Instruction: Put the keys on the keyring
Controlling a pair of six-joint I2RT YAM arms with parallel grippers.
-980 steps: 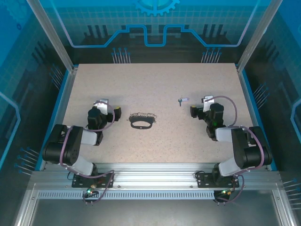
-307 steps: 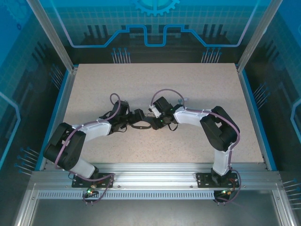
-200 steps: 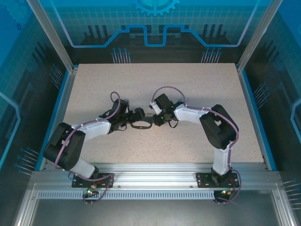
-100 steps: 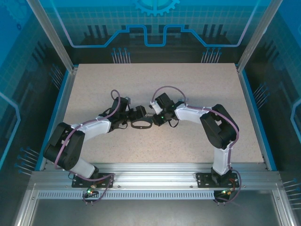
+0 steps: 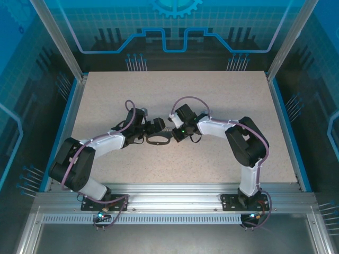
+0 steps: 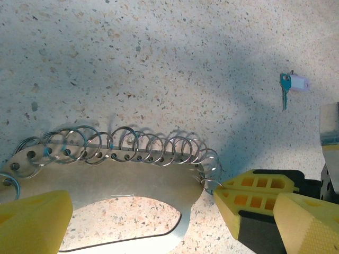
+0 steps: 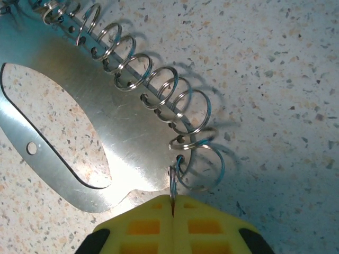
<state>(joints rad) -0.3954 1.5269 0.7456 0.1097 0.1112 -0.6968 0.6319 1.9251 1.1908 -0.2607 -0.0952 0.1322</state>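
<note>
A blue gear emblem [image 5: 175, 6] with circuit-style lines marks the back panel; lettering on the arms is too small to read. The keyring [image 5: 159, 139] lies flat at the middle of the speckled table [image 5: 222, 90], between the 2 arms. Close up it is a thin metal plate [image 7: 69, 106] with an oval cut-out, 1 small hole near its edge and a row of wire split rings [image 6: 143, 145] threaded along 1 side. The right gripper [image 7: 173, 207] has its 2 yellow pads pressed together, pinching the end ring [image 7: 174, 182], seen edge-on. The left gripper [image 6: 169, 227] is spread wide, its fingers on either side of the plate; the right gripper's pads sit just beside its right finger. The key [image 6: 290, 87], lilac-tagged, lies on bare table well beyond the rings, untouched.
</note>
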